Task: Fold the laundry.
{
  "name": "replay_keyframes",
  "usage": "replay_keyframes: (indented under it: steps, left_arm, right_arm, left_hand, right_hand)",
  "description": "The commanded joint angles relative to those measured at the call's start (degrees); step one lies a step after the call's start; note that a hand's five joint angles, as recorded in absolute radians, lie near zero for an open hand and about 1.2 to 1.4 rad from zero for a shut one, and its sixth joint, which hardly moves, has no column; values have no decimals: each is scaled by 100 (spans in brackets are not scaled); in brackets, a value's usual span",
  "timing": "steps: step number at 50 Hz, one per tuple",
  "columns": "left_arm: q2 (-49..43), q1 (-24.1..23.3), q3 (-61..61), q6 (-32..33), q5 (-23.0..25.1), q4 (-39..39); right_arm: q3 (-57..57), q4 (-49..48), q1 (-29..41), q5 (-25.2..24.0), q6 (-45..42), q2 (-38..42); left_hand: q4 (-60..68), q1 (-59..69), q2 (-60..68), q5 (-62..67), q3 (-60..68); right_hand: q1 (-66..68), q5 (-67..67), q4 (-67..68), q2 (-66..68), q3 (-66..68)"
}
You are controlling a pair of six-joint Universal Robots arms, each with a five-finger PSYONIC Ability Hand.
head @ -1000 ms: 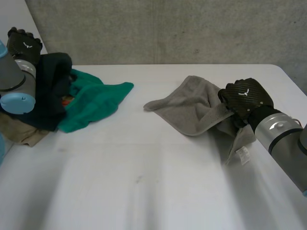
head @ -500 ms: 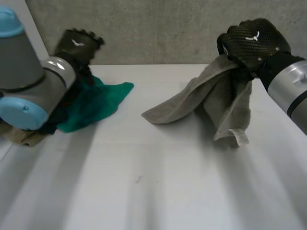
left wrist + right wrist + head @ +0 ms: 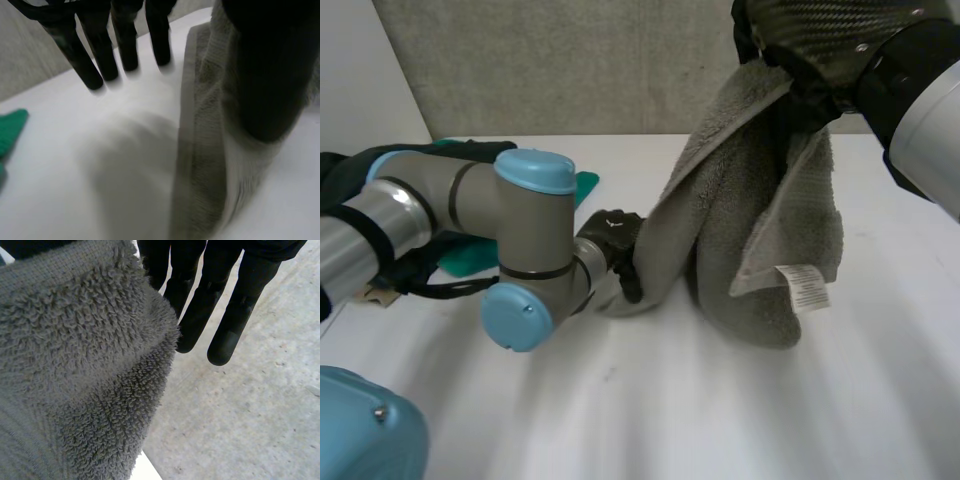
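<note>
My right hand [image 3: 820, 40] is shut on the top of a grey towel [image 3: 760, 220] and holds it high above the white table [image 3: 720, 420]. The towel hangs in folds with its lower end resting on the table, and a white label [image 3: 803, 288] faces front. In the right wrist view the towel [image 3: 75, 365] bunches across the palm below the fingers [image 3: 235, 305]. My left hand [image 3: 615, 245] is low at the towel's trailing corner. There the towel's hemmed edge [image 3: 200, 150] lies between the straight fingers [image 3: 100, 55] and the thumb [image 3: 270, 75]; the hand is open.
A green cloth [image 3: 582, 185] lies at the back left of the table behind my left arm, and beside my left hand in its wrist view [image 3: 10, 130]. A dark garment [image 3: 335, 170] sits at the far left edge. A grey wall stands behind the table.
My right hand has lifted the towel from the table to high in the air. My left arm has swung from the clothes pile at the left across to the towel's lower corner.
</note>
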Motion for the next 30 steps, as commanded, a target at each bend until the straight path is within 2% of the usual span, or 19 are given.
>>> replay_keyframes:
  steps: [1, 3, 4, 7, 8, 12, 14, 19, 22, 27, 30]
  left_arm:
    - [89, 246, 282, -722, -632, -868]
    - [476, 475, 132, -705, -722, -843]
    - [948, 694, -129, -635, -687, -790]
    - [1837, 968, -553, -407, -512, -685]
    - [2484, 1091, -832, -171, -363, -615]
    - [3770, 1267, -1466, 445, -64, -456]
    - [4019, 1294, -1652, 665, 25, -307]
    - [3881, 1241, -1969, 1149, -97, -7]
    - [3240, 1101, -1960, 1431, -405, 71]
    - [1985, 1004, -1243, 1747, -888, 142]
    - [1474, 960, -418, 1774, -898, 159]
  right_arm:
    - [47, 117, -444, 231, 0, -1]
    - [170, 170, -665, 187, -43, 16]
    - [310, 214, -936, 117, -113, 34]
    - [512, 232, -1297, -67, -202, 95]
    - [635, 249, -1507, -225, -228, 156]
    - [899, 302, -1939, -690, -255, 341]
    - [961, 337, -2045, -849, -255, 455]
    - [1093, 443, -2151, -1210, -281, 938]
    - [1067, 443, -2116, -1237, -369, 1342]
    - [769, 329, -2046, -1228, -746, 2062]
    - [366, 75, -1958, -1176, -1044, 2493]
  left_hand:
    - [4982, 4758, 5024, 4992, 5030]
    - [4982, 4758, 5024, 4992, 5030]
    - [4982, 4758, 5024, 4992, 5030]
    - [4982, 4758, 5024, 4992, 5030]
    - [4982, 4758, 5024, 4992, 5030]
    - [4982, 4758, 5024, 4992, 5030]
    - [4982, 4758, 5024, 4992, 5030]
    - [4982, 4758, 5024, 4992, 5030]
    - [4982, 4758, 5024, 4992, 5030]
    - [4982, 4758, 5024, 4992, 5030]
    - [4982, 4758, 5024, 4992, 5030]
  right_hand:
    - [1615, 1175, 1149, 1282, 1173]
    - [1615, 1175, 1149, 1282, 1173]
    - [1615, 1175, 1149, 1282, 1173]
    - [1615, 1175, 1149, 1282, 1173]
    - [1615, 1175, 1149, 1282, 1173]
    - [1615, 1175, 1149, 1282, 1173]
    - [1615, 1175, 1149, 1282, 1173]
    - [1615, 1175, 1149, 1282, 1173]
    - [1615, 1175, 1149, 1282, 1173]
    - [1615, 1175, 1149, 1282, 1173]
    - [1615, 1175, 1149, 1282, 1173]
